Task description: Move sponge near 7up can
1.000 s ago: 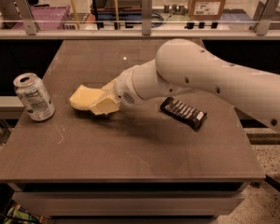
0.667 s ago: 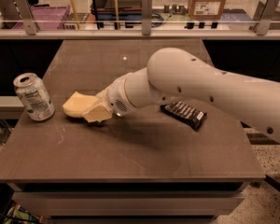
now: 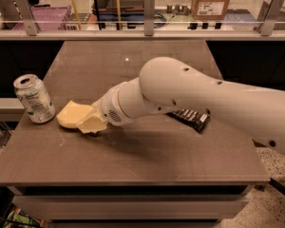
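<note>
Camera view: the pincer (image 3: 89,122) sits low over the front-left part of the desk (image 3: 147,165), at the end of the white arm (image 3: 180,91) that reaches in from the right. It is opening to release the sponge (image 3: 71,114), whose near end is tucked into the pincer while the rest sticks out to the pincer's left. Whether the foam's far edge rests on the desk or hangs just above it cannot be told.

The 7up can (image 3: 34,99) stands upright just beyond the sponge's free end, left of the pincer and a little farther back; a narrow strip of desk shows between can and sponge, so they are near but not touching. The black snack wrapper (image 3: 191,119) lies well off to the pincer's right, partly under the arm.

Judged from this, the carrying is all but finished — the sponge is already close beside the can. What is left seems small: set the sponge down flat if it is not down already, finish letting go, and draw the arm clear without nudging the can.
</note>
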Tool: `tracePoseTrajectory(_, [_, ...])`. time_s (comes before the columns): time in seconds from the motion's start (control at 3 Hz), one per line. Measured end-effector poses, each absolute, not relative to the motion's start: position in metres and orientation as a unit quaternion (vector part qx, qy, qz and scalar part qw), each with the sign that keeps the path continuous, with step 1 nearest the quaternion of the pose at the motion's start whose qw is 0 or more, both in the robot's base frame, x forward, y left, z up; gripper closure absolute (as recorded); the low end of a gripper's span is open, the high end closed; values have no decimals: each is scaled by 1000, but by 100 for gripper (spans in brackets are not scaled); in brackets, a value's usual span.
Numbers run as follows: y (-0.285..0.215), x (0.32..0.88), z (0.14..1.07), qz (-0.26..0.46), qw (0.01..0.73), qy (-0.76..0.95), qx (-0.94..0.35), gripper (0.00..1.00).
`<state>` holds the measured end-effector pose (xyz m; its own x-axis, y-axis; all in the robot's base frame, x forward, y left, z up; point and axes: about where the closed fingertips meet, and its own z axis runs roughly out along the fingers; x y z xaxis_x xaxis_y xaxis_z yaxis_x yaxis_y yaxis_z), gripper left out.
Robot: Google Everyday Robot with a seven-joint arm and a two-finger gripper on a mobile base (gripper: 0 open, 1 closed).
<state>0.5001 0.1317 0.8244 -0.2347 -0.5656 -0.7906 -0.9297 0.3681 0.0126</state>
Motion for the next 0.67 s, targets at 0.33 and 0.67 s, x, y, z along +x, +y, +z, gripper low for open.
tracePoseTrajectory(0.33, [133, 499, 826, 251, 361, 743, -504, 59])
tracePoseTrajectory(0.67, [134, 498, 827, 251, 362, 742, -505, 36])
